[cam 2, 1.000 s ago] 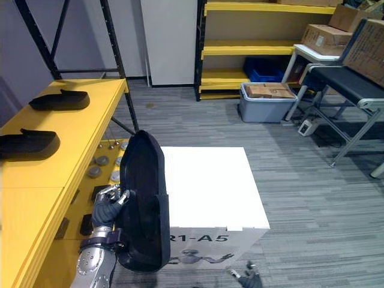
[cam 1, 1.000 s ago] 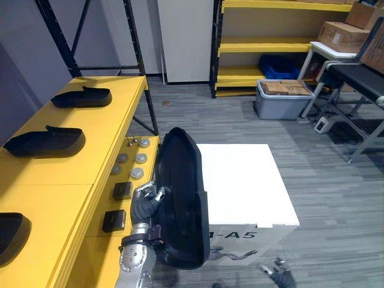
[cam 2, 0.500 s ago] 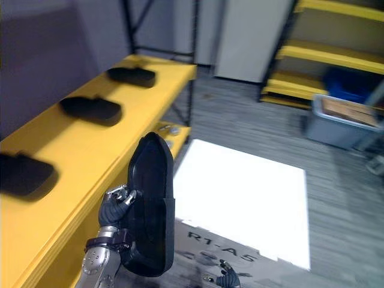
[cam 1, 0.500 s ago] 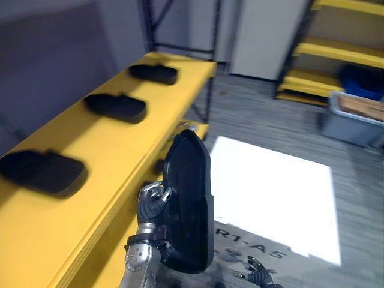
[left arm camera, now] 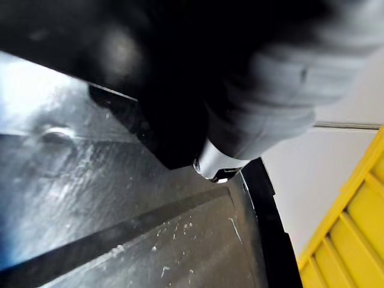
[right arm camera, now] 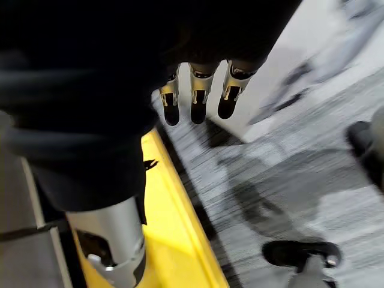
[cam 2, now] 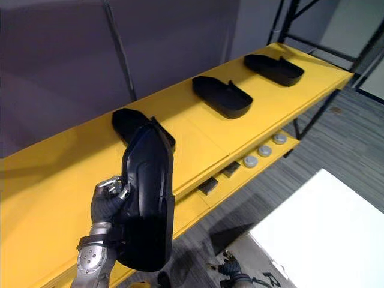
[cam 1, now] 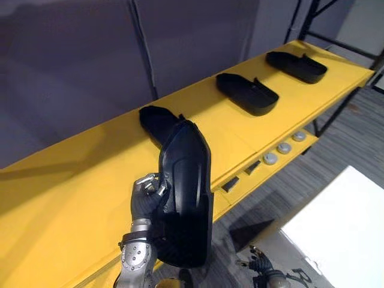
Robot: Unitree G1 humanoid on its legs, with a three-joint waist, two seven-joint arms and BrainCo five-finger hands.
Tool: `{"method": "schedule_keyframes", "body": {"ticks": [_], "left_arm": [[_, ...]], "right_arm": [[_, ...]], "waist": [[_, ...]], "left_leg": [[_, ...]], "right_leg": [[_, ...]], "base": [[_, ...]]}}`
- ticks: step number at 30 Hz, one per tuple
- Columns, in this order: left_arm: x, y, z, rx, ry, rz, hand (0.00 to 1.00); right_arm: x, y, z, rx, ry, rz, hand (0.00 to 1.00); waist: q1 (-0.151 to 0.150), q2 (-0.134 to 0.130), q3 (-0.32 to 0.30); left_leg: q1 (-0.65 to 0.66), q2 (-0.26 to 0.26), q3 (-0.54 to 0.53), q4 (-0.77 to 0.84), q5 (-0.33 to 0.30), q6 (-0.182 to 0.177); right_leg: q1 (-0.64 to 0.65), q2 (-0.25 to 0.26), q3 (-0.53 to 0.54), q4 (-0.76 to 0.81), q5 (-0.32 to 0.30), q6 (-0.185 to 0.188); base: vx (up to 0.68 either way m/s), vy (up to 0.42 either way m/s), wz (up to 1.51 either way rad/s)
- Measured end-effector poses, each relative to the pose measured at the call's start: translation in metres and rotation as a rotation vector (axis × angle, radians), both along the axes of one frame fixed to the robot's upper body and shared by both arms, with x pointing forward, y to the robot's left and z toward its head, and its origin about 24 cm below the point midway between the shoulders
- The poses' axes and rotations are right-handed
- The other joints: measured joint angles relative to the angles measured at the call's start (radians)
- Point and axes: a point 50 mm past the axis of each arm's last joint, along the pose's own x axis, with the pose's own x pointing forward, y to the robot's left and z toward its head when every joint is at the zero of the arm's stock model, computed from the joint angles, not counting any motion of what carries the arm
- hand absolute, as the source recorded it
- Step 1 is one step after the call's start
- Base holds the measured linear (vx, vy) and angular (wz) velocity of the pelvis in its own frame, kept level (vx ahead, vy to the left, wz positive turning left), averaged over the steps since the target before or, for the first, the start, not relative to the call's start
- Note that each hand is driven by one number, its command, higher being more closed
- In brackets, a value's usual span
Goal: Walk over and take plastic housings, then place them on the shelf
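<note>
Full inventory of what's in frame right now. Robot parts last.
held housing: 1, black, upright in the left hand
shelf housings: 3, black, in a row on the shelf top; the nearest is partly behind the held one
shelf: 1, yellow, runs across the view
discs: 3, grey, on the shelf's lower ledge
blocks: 2, dark, same ledge, beside the discs
box: 1, white, lower right
floor: grey carpet, right side
left hand: 1, silver and dark, curled round the held housing
right hand: 1, low by the box, fingers straight, holding nothing
</note>
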Motion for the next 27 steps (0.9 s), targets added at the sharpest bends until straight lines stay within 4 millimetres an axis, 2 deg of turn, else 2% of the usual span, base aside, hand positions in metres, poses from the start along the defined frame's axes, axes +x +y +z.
{"method": "schedule_keyframes", "body": {"ticks": [1, 2, 4, 6, 7, 8, 9, 12, 14, 17, 20, 22, 23, 24, 25, 26, 27], "left_arm": [[0.000, 0.000, 0.001, 0.008, -0.007, 0.007, 1.00], [0.001, 0.001, 0.002, 0.012, -0.013, 0.020, 1.00], [0.001, 0.001, 0.002, 0.010, -0.015, 0.031, 1.00], [0.004, -0.004, -0.001, 0.010, -0.007, 0.028, 1.00], [0.005, -0.005, -0.001, 0.008, -0.007, 0.024, 1.00], [0.004, -0.008, -0.001, 0.007, -0.008, 0.015, 1.00], [0.004, -0.009, 0.001, 0.012, -0.014, 0.013, 1.00], [0.000, -0.010, 0.000, -0.004, -0.007, 0.027, 1.00], [-0.001, -0.009, -0.001, -0.002, -0.005, 0.031, 1.00], [-0.003, -0.007, -0.002, -0.001, 0.000, 0.039, 1.00], [-0.005, -0.003, 0.004, 0.000, -0.024, 0.058, 1.00], [-0.006, 0.005, 0.005, 0.004, -0.026, 0.098, 1.00], [-0.006, 0.011, 0.005, 0.008, -0.027, 0.130, 1.00], [-0.006, 0.012, 0.006, 0.004, -0.030, 0.141, 1.00], [-0.007, 0.012, 0.006, -0.001, -0.030, 0.148, 1.00], [-0.007, 0.013, 0.006, -0.008, -0.032, 0.152, 1.00], [-0.006, 0.010, 0.006, -0.012, -0.037, 0.143, 1.00]], "right_arm": [[-0.001, 0.001, 0.000, 0.004, 0.001, -0.005, 0.00], [-0.002, 0.001, -0.001, 0.006, 0.005, -0.006, 0.00], [-0.009, 0.000, -0.003, 0.005, 0.022, -0.013, 0.00], [-0.018, -0.001, -0.004, 0.014, 0.022, -0.053, 0.00], [-0.018, -0.001, -0.003, 0.011, 0.013, -0.056, 0.00], [-0.021, -0.001, -0.002, 0.011, 0.007, -0.061, 0.00], [-0.024, 0.003, -0.001, 0.022, 0.004, -0.072, 0.00], [-0.028, 0.003, 0.002, 0.018, -0.019, -0.087, 0.00], [-0.028, 0.006, 0.003, 0.026, -0.025, -0.090, 0.00], [-0.032, 0.010, 0.003, 0.038, -0.024, -0.100, 0.00], [-0.037, 0.020, 0.001, 0.067, -0.013, -0.108, 0.00], [-0.033, 0.021, 0.002, 0.069, -0.023, -0.106, 0.00], [-0.031, 0.019, 0.003, 0.062, -0.030, -0.109, 0.00], [-0.028, 0.016, 0.004, 0.047, -0.037, -0.110, 0.00], [-0.027, 0.012, 0.005, 0.035, -0.039, -0.110, 0.00], [-0.027, 0.006, 0.005, 0.014, -0.041, -0.108, 0.00], [-0.028, 0.001, 0.004, -0.004, -0.030, -0.107, 0.00]], "waist": [[-0.005, 0.004, 0.003], [-0.018, 0.002, 0.006], [-0.020, 0.001, 0.007], [-0.027, -0.001, 0.007], [-0.030, -0.003, 0.006], [-0.030, -0.012, 0.003], [-0.026, -0.040, -0.002], [0.004, -0.019, -0.031], [0.014, -0.023, -0.045], [0.030, -0.027, -0.056], [0.037, -0.050, -0.052], [0.048, -0.056, -0.049], [0.046, -0.079, -0.040], [0.043, -0.080, -0.037], [0.041, -0.079, -0.038], [0.029, -0.078, -0.041], [0.018, -0.074, -0.055]], "left_leg": [[0.004, -0.002, -0.019, -0.007, -0.001, 0.001], [0.013, -0.008, -0.063, -0.020, -0.001, 0.001], [0.030, -0.021, -0.114, -0.038, 0.001, -0.005], [0.040, -0.036, -0.183, -0.038, 0.005, -0.018], [0.039, -0.039, -0.201, -0.028, 0.003, -0.024], [0.031, -0.048, -0.228, -0.003, -0.005, -0.037], [0.023, -0.062, -0.248, 0.031, -0.029, -0.060], [0.018, 0.012, -0.204, 0.050, -0.045, -0.085], [0.024, 0.031, -0.193, 0.042, -0.047, -0.090], [0.021, 0.030, -0.205, 0.038, -0.044, -0.093], [-0.003, 0.014, -0.233, 0.055, -0.035, -0.099], [-0.022, 0.007, -0.228, 0.078, -0.030, -0.106], [-0.032, 0.005, -0.194, 0.111, -0.057, -0.092], [-0.052, 0.070, -0.115, 0.233, -0.101, -0.078], [-0.050, 0.110, -0.092, 0.276, -0.110, -0.089], [-0.032, 0.183, -0.070, 0.311, -0.115, -0.098], [-0.014, 0.234, -0.073, 0.296, -0.112, -0.102]], "right_leg": [[-0.019, 0.022, 0.078, 0.014, -0.048, 0.011], [-0.046, 0.086, 0.206, 0.013, -0.127, 0.015], [-0.103, 0.172, 0.365, -0.006, -0.188, 0.013], [-0.167, 0.259, 0.553, -0.027, -0.194, 0.015], [-0.177, 0.271, 0.590, -0.043, -0.193, 0.016], [-0.175, 0.269, 0.605, -0.101, -0.166, 0.004], [-0.162, 0.247, 0.588, -0.141, -0.119, 0.049], [-0.113, 0.292, 0.535, -0.212, -0.104, 0.025], [-0.087, 0.309, 0.522, -0.246, -0.094, 0.017], [-0.060, 0.310, 0.506, -0.281, -0.083, 0.023], [-0.057, 0.294, 0.462, -0.288, -0.083, 0.024], [-0.065, 0.281, 0.457, -0.276, -0.083, 0.024], [-0.070, 0.246, 0.446, -0.273, -0.081, 0.026], [-0.074, 0.226, 0.427, -0.265, -0.081, 0.027], [-0.072, 0.217, 0.421, -0.263, -0.080, 0.027], [-0.062, 0.195, 0.400, -0.262, -0.079, 0.030], [-0.070, 0.174, 0.387, -0.268, -0.072, 0.048]], "base": [[0.13, 0.040, 0.91], [0.09, -0.043, 0.83], [0.08, -0.065, 0.88], [0.11, -0.141, 1.01], [0.08, -0.156, 0.91], [0.08, -0.246, 0.92], [0.12, -0.290, 0.93], [0.09, -0.191, 0.37], [0.09, -0.131, 0.12], [0.06, -0.017, 0.17], [0.03, 0.044, 0.37], [-0.04, 0.065, 0.19], [-0.07, 0.119, 0.27], [-0.10, 0.161, 0.31], [-0.08, 0.214, 0.42], [-0.08, 0.278, 0.42], [-0.03, 0.306, 0.44]]}}
